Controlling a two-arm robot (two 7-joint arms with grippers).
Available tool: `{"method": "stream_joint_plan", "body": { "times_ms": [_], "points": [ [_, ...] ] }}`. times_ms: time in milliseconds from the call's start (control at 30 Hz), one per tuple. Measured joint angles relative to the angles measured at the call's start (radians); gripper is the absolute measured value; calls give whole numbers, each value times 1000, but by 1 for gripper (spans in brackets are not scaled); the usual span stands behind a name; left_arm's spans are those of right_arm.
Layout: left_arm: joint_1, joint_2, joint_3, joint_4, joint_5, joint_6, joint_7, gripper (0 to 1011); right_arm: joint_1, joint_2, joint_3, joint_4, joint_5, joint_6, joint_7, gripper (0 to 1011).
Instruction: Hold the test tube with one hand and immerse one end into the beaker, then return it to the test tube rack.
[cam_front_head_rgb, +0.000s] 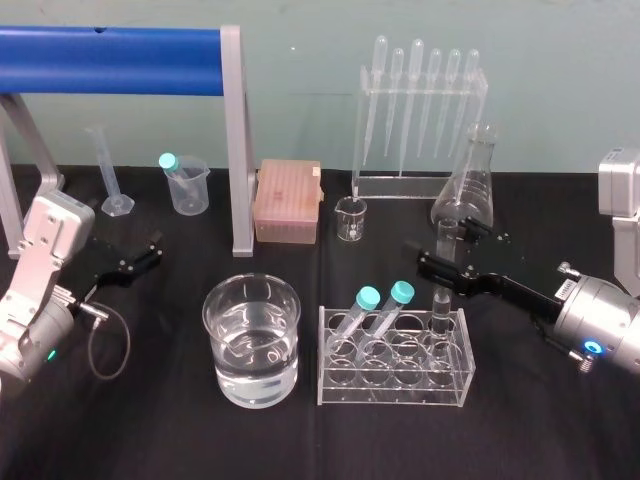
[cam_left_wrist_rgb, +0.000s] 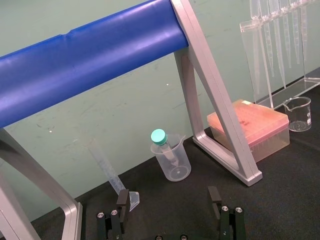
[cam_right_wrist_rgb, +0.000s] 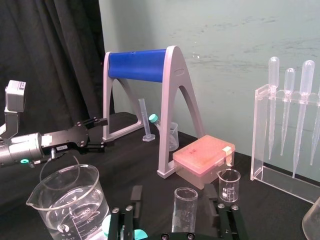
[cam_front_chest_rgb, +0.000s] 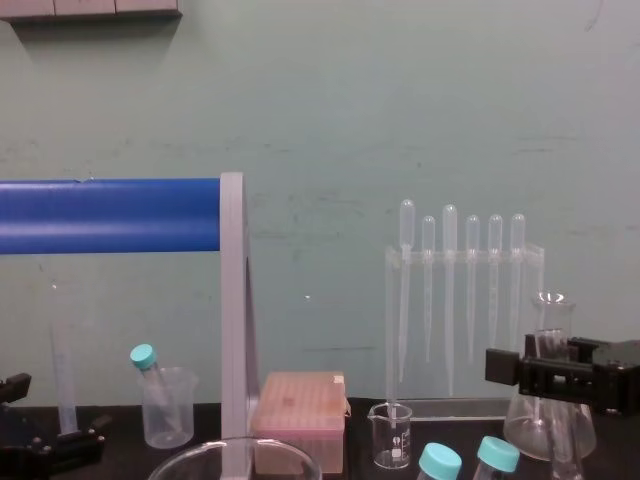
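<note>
Fingers (cam_left_wrist_rgb: 122, 199) spread, my left gripper (cam_front_head_rgb: 155, 250) idles far left; right of the beaker (cam_front_head_rgb: 252, 340), in the rack (cam_front_head_rgb: 395, 385), my right gripper's (cam_front_head_rgb: 442, 246) parted fingers flank the test tube (cam_front_head_rgb: 440, 315), probably light, slick and fragile, so pinch gently below the rim.

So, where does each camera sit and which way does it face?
Head: high, facing down on the table; both arms.
Chest: low, facing forward; right gripper, lower right.
Left wrist: faces the blue roller; open left gripper.
Right wrist: faces the left arm; right gripper open around the test tube.
Wrists share the pink box.
</note>
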Motion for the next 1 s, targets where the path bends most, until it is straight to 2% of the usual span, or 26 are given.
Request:
{"method": "stream_joint_plan", "body": {
  "times_ms": [233, 467, 567, 600, 633, 667, 767, 800, 833, 867, 933, 967, 1000],
  "points": [
    [0, 0, 0, 0, 0, 0, 0, 1000, 0, 0, 0, 0, 0, 0, 0, 978],
    [0, 0, 0, 0, 0, 0, 0, 1000, -1, 0, 10, -18, -4, -12, -9, 1002],
    [0, 0, 0, 0, 0, 0, 0, 1000, -10, -2, 46, -62, -17, -54, -49, 1002],
    [0, 0, 0, 0, 0, 0, 0, 1000, -10, -2, 46, -62, -17, -54, -49, 1002],
    [0, 0, 0, 0, 0, 0, 0, 1000, -20, -6, 81, -99, -38, -93, -87, 1002],
    [0, 0, 0, 0, 0, 0, 0, 1000, -25, -8, 94, -112, -47, -108, -102, 1002],
    [0, 0, 0, 0, 0, 0, 0, 1000, -41, -13, 130, -150, -81, -140, -161, 1002],
    [0, 0, 0, 0, 0, 0, 0, 1000, -54, -14, 152, -175, -118, -142, -220, 1002],
    [0, 0, 0, 0, 0, 0, 0, 1000, -60, -14, 161, -188, -137, -135, -252, 1002],
    [0, 0, 0, 0, 0, 0, 0, 1000, -73, -14, 177, -206, -169, -103, -312, 1002],
    [0, 0, 0, 0, 0, 0, 0, 1000, -84, -14, 187, -217, -189, -56, -365, 1002],
    [0, 0, 0, 0, 0, 0, 0, 1000, -95, -14, 192, -221, -205, 2, -408, 1002],
    [0, 0, 0, 0, 0, 0, 0, 1000, -99, -15, 193, -221, -210, 29, -427, 1002]
  ]
}}
